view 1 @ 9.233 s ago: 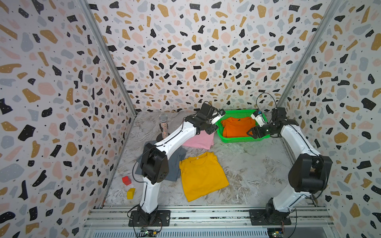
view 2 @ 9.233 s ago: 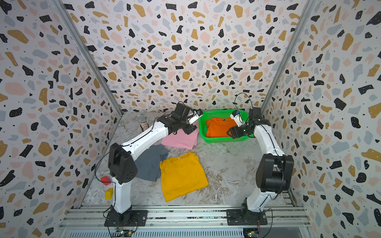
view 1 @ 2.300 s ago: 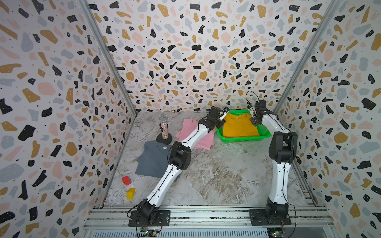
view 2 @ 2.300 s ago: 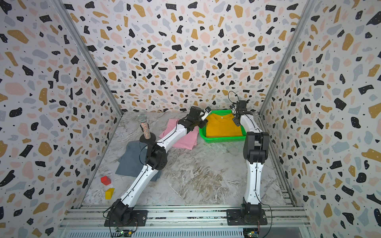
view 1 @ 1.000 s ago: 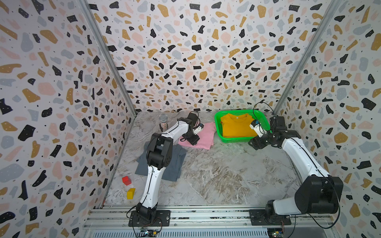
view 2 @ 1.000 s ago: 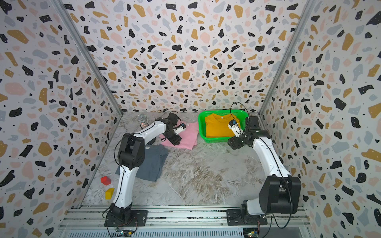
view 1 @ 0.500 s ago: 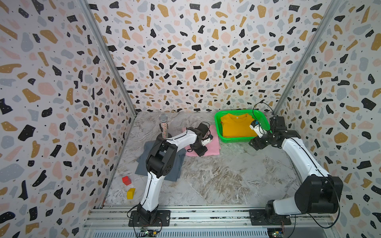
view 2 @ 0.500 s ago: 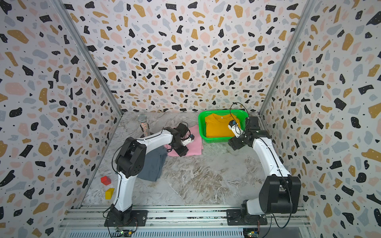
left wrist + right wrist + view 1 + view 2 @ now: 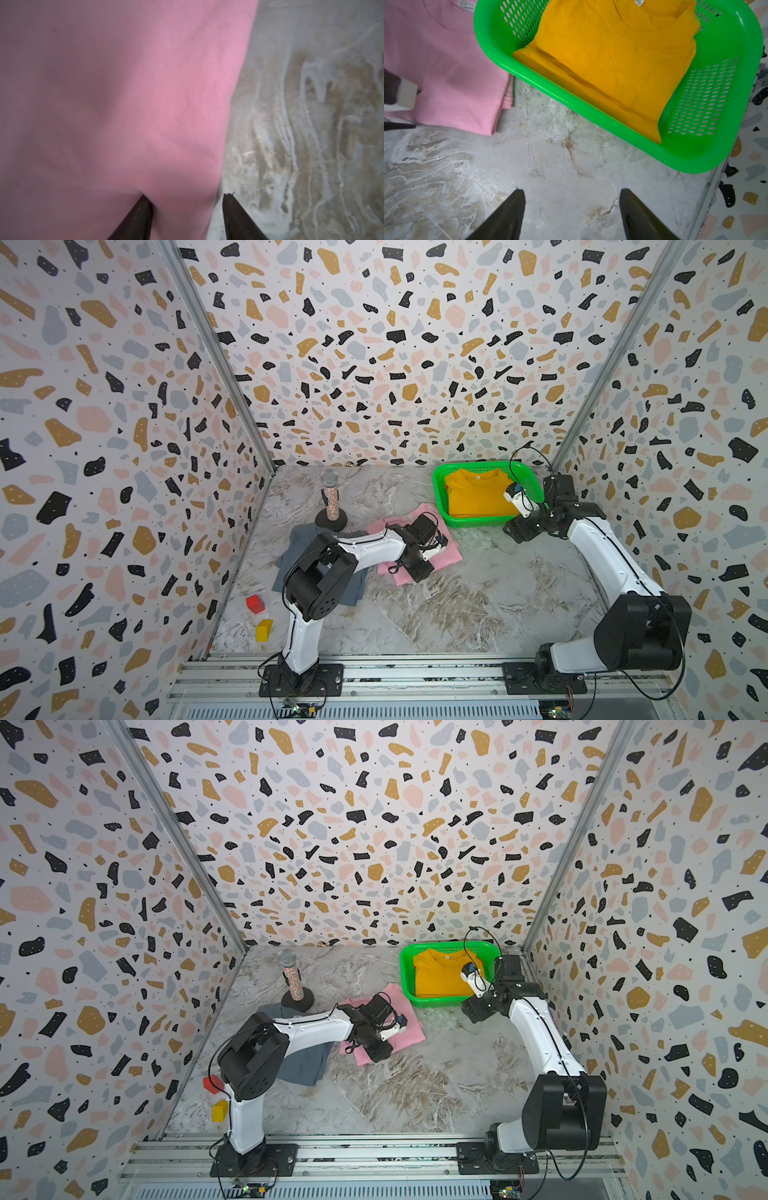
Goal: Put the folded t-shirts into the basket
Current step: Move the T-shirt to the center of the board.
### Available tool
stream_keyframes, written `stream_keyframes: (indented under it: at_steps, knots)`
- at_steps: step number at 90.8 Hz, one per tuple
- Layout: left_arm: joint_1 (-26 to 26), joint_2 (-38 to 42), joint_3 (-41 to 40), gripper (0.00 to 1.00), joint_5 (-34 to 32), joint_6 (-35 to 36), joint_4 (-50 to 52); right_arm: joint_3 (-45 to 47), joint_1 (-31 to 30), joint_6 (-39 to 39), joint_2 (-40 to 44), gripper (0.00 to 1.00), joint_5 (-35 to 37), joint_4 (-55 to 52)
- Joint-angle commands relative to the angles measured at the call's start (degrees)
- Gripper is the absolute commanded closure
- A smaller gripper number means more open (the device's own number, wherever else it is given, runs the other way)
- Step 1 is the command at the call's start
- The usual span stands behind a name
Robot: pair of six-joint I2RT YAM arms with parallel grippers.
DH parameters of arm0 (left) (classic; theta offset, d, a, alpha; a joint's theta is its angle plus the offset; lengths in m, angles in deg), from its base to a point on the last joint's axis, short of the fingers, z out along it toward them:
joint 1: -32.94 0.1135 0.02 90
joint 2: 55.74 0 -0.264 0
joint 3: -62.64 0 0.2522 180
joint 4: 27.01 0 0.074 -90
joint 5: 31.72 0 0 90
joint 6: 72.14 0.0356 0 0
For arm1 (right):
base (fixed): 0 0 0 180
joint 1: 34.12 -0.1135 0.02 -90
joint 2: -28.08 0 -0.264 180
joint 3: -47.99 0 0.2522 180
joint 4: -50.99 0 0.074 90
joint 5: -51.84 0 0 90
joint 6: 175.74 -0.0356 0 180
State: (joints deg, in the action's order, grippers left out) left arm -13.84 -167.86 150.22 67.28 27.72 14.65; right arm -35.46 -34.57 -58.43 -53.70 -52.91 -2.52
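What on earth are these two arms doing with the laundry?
They are loading folded clothes into the green basket. A mustard shirt lies in it. The left arm has its jaws apart astride an edge of the pink shirt on the table. The right arm waits by the basket, jaws open and empty. A grey-blue shirt lies on the table too.

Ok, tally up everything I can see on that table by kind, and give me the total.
T-shirts in view: 3 (mustard shirt, pink shirt, grey-blue shirt)
Baskets: 1 (green basket)
Blocks: 2 (red block, yellow block)
Microphones: 1 (microphone on its stand)
Total: 7
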Motion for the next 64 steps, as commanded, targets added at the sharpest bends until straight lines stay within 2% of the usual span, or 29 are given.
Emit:
stream_keyframes:
  at_steps: [1, 16, 39, 54, 64]
  knots:
    - [-4.5, -1.7, -5.9, 0.44, 7.6, 1.5, 5.7, -0.1, 0.1, 0.4, -0.7, 0.23, 1.4, -0.2]
    - [-8.9, 3.3, -9.4, 0.45, 10.5, 5.8, 8.6, -0.1, 0.3, 0.6, -1.4, 0.24, 2.5, -0.2]
    - [-9.9, 12.6, -9.5, 0.43, 11.4, 16.6, 16.5, -0.1, 0.4, 0.9, -2.1, 0.24, 2.9, -0.2]
    - [-8.0, 17.9, -10.4, 0.37, 9.7, 19.4, 14.5, -0.2, 0.4, 1.4, -1.1, 0.23, 0.1, -1.2]
    - [-3.7, 17.8, -9.4, 0.37, 9.7, 16.4, 11.0, -0.6, 0.4, 1.5, 0.1, 0.23, -6.9, -3.2]
